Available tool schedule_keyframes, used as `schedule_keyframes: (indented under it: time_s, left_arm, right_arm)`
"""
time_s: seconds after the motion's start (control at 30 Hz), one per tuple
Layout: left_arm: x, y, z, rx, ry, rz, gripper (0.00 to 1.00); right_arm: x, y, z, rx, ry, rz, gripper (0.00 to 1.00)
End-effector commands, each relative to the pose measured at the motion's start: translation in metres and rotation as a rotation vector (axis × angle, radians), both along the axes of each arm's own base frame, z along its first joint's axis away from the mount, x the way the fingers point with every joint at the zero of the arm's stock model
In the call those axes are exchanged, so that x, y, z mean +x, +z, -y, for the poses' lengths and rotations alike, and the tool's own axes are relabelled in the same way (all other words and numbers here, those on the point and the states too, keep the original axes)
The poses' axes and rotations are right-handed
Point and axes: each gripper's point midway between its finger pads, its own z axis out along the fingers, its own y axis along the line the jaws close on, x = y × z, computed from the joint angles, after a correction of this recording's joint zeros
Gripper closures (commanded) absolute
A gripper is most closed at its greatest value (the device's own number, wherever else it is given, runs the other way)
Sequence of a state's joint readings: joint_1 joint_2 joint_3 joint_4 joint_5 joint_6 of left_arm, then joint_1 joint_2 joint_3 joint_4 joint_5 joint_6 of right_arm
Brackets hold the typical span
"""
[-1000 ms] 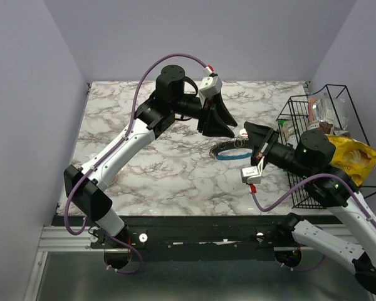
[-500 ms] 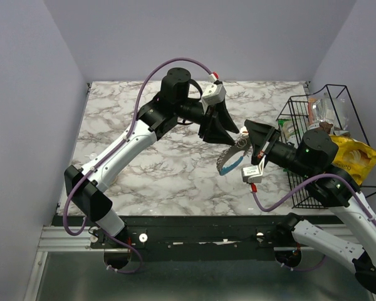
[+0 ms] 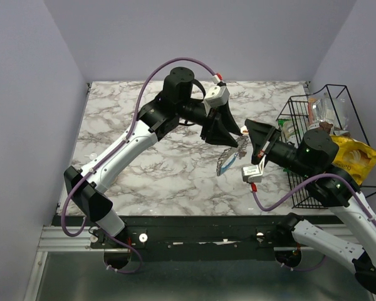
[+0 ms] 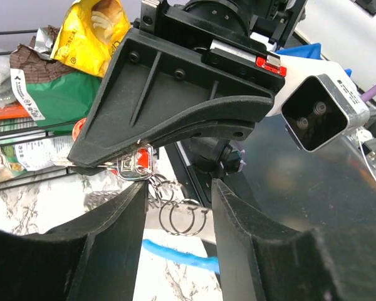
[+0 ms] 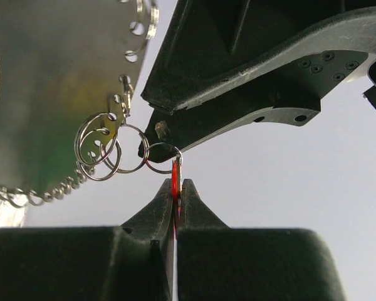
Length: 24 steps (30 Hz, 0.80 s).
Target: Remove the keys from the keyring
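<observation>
My right gripper (image 5: pixel 175 183) is shut on a red key (image 5: pixel 174 188), pinching its flat head edge-on. A small silver ring (image 5: pixel 161 158) hangs from that key and links to more small rings (image 5: pixel 99 145) and a beaded chain (image 5: pixel 31 195). In the top view the keyring (image 3: pixel 229 160), dark grey with a blue part (image 3: pixel 225 169), hangs tilted above the table between both grippers. My left gripper (image 4: pixel 178 188) is open, and two small rings (image 4: pixel 182 216) sit in the gap between its fingers (image 4: pixel 113 238). Its fingertip (image 5: pixel 160 132) is right beside the ring on the red key.
A black wire basket (image 3: pixel 301 103) stands at the table's right edge, holding snack bags, among them a yellow one (image 3: pixel 354 157). The marble table (image 3: pixel 131 175) stretches to the left of the arms. Purple walls close in on three sides.
The keyring already hung in the air a second ago; now it hangs tilted differently. My left gripper has moved a little toward the table's front edge.
</observation>
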<state>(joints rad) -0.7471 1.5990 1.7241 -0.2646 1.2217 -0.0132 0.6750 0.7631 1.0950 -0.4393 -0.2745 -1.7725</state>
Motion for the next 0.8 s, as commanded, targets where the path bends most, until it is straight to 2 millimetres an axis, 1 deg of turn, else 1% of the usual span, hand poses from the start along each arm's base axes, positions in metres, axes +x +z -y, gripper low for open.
schedule_keyframes:
  time_s: [0.0, 0.07, 0.2, 0.4, 0.5, 0.53, 0.6, 0.63, 0.67, 0.77]
  left_arm:
    - [0.002, -0.003, 0.003, 0.015, 0.022, 0.040, 0.48]
    - [0.006, -0.006, 0.004, 0.023, 0.048, 0.057, 0.50]
    - [0.016, -0.011, 0.007, 0.056, 0.119, 0.071, 0.55]
    - [0.024, -0.009, 0.010, 0.064, 0.169, 0.081, 0.62]
    - [0.027, -0.008, 0.011, 0.063, 0.183, 0.079, 0.71]
    - [0.027, -0.007, 0.012, 0.062, 0.183, 0.078, 0.82]
    - [0.026, -0.006, 0.012, 0.059, 0.181, 0.080, 0.90]
    - [0.027, -0.006, 0.012, 0.059, 0.180, 0.080, 0.98]
    - [0.026, -0.006, 0.011, 0.058, 0.179, 0.083, 1.00]
    - [0.024, -0.008, 0.010, 0.063, 0.167, 0.087, 1.00]
  right_arm:
    - [-0.008, 0.035, 0.002, 0.071, 0.018, 0.076, 0.99]
    - [-0.009, 0.038, 0.002, 0.075, 0.018, 0.081, 0.99]
    - [-0.008, 0.037, 0.002, 0.070, 0.018, 0.080, 0.99]
    - [-0.009, 0.038, 0.001, 0.066, 0.025, 0.084, 0.99]
    - [-0.010, 0.037, 0.001, 0.063, 0.025, 0.083, 0.99]
    - [-0.010, 0.036, 0.001, 0.062, 0.025, 0.081, 0.99]
    - [-0.010, 0.037, 0.002, 0.064, 0.023, 0.081, 0.99]
    - [-0.009, 0.036, 0.002, 0.065, 0.021, 0.078, 0.99]
    - [-0.009, 0.038, 0.003, 0.068, 0.017, 0.078, 0.99]
    - [-0.009, 0.046, 0.005, 0.095, 0.005, 0.075, 0.99]
